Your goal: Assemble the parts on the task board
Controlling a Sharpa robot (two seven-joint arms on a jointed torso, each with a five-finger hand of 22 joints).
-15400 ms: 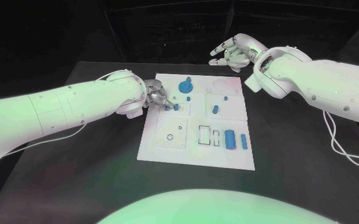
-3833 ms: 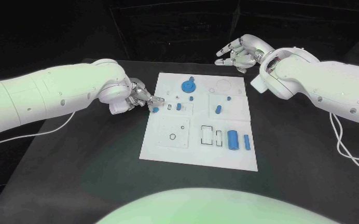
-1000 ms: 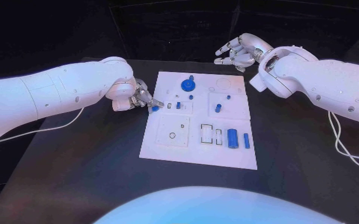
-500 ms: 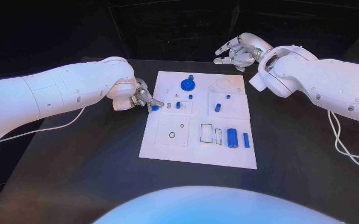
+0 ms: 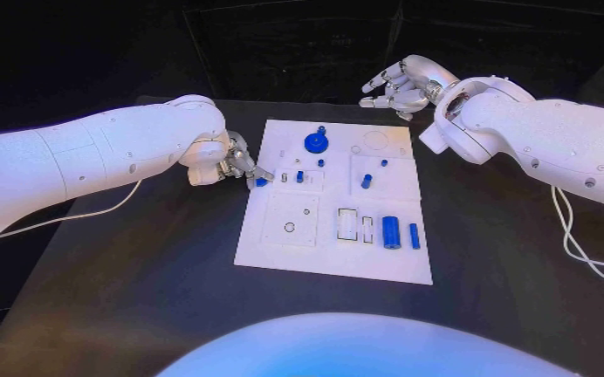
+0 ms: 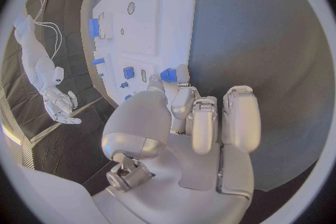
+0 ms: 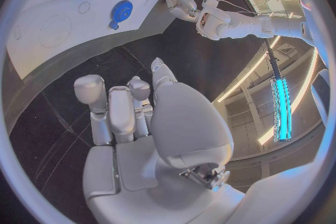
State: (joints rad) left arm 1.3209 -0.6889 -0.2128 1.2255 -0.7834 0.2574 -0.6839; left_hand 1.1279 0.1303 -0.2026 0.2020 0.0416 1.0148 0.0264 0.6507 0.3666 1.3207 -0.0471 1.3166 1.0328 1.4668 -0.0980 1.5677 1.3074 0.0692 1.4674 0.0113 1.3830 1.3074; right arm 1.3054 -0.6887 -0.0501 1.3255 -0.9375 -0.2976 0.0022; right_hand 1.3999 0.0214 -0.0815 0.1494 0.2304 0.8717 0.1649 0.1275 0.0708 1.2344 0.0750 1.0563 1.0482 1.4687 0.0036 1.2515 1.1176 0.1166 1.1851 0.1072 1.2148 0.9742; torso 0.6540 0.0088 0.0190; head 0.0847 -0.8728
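Note:
The white task board (image 5: 330,246) lies in the middle of the black table. My left hand (image 5: 236,162) is at the board's left edge and pinches a small blue part (image 5: 261,181) between thumb and fingertip; the left wrist view shows the same part (image 6: 168,74) at the fingertips (image 6: 182,74). On the board are a blue gear (image 5: 315,141), a blue cylinder (image 5: 390,232), a thin blue bar (image 5: 415,236) and several small blue pieces such as a peg (image 5: 367,181). My right hand (image 5: 401,85) hovers beyond the board's far right corner, fingers spread, holding nothing.
Empty rectangular slots (image 5: 346,224) and a round hole (image 5: 288,228) lie in the board's near half. A faint round recess (image 5: 376,141) is at the far right. Bare black table (image 5: 139,263) surrounds the board. The right wrist view shows the gear (image 7: 122,9) and my left arm (image 7: 231,21).
Since the oldest frame my left hand has drawn back from over the board to its left edge with the blue part. Over the last second nothing has visibly moved.

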